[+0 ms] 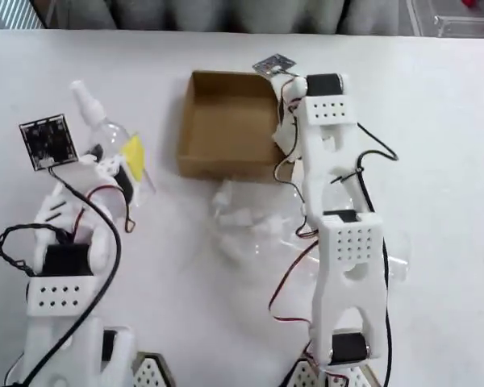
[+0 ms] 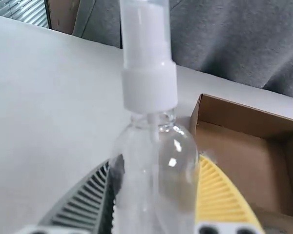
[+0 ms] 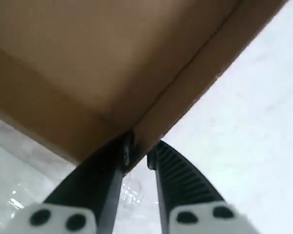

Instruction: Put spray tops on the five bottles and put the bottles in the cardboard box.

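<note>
Beside one box (image 1: 226, 125), one capped bottle (image 2: 154, 156), gripped

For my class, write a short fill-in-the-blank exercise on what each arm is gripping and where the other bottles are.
1. The left gripper holds a clear bottle whose spray top is ____ in colour.
2. The right gripper is closed on a corner of the ____ box.
3. The loose bottles lie on the ____, in front of the box.
Missing words: white; cardboard; table.
</note>
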You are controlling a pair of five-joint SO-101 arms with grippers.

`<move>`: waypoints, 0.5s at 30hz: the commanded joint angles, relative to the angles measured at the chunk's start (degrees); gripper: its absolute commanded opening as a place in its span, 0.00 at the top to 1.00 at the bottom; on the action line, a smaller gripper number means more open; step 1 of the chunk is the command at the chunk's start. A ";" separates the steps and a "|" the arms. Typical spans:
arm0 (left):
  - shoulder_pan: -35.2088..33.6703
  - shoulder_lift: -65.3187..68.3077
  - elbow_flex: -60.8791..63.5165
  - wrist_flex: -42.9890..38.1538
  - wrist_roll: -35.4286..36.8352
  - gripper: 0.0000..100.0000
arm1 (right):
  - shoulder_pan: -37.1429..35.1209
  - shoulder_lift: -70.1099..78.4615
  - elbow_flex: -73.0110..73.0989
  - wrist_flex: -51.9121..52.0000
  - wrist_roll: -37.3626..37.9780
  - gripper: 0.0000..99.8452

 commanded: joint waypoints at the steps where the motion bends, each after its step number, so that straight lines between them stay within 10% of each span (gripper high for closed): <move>1: -0.40 0.13 -1.93 -1.76 0.44 0.98 | 0.48 -5.58 2.55 1.36 3.96 0.99; 15: -0.40 0.13 -1.93 -1.76 0.44 0.98 | 0.66 -6.37 7.56 1.36 11.08 0.99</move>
